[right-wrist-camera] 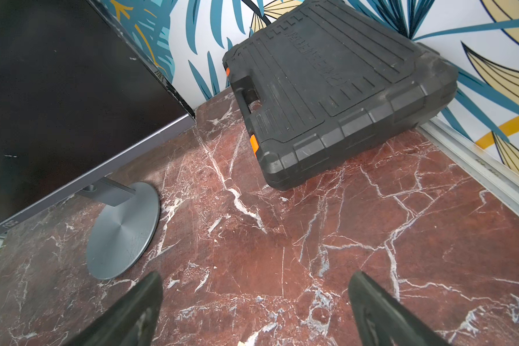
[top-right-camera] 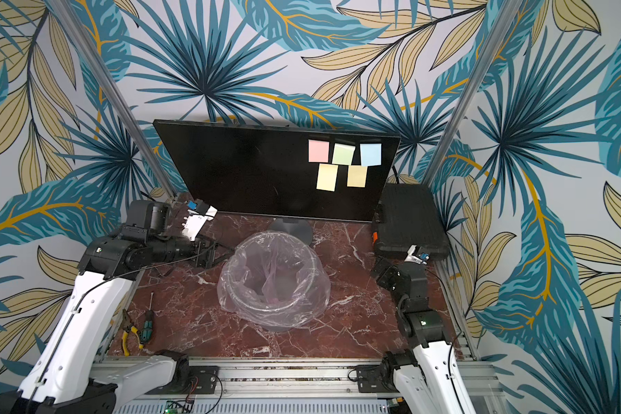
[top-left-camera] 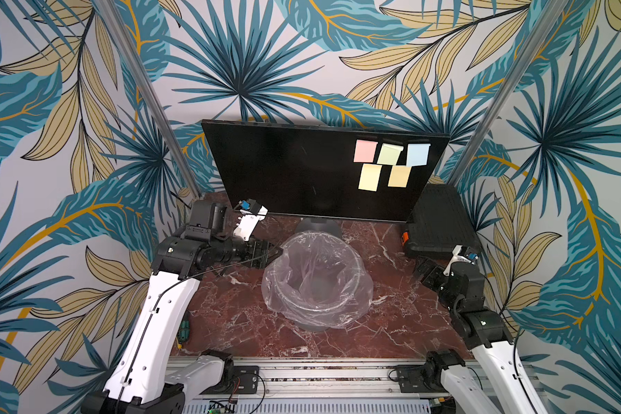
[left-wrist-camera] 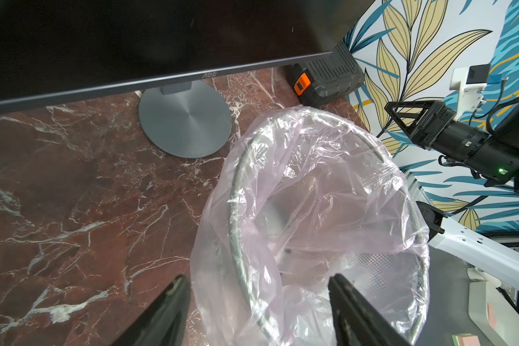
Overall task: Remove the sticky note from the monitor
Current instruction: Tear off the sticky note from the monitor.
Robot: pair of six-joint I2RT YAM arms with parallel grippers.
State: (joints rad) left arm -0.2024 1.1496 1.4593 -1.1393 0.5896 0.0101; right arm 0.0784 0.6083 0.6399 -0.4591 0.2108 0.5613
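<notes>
Five pastel paper sticky notes (top-left-camera: 389, 154) clung to the far right of the large black flat monitor (top-left-camera: 284, 168), so I judged removal unfinished. My left gripper (left-wrist-camera: 258, 278), by the bag-lined wire bin (top-left-camera: 316, 312), and right gripper (right-wrist-camera: 255, 275) both gaped empty.

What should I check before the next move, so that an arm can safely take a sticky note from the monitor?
1. Left pincer empty: ok, jaws apart, nothing between them.
2. Right pincer empty: ok, jaws wide apart above the bare table.
3. Sticky notes reachable: ok, five sit uncovered on the monitor, on the right arm's side.
4. Bin ready: ok, upright, mouth open, in front of the monitor.
5. Note already inside the bin: cannot tell, the crumpled plastic hides the bottom.
</notes>
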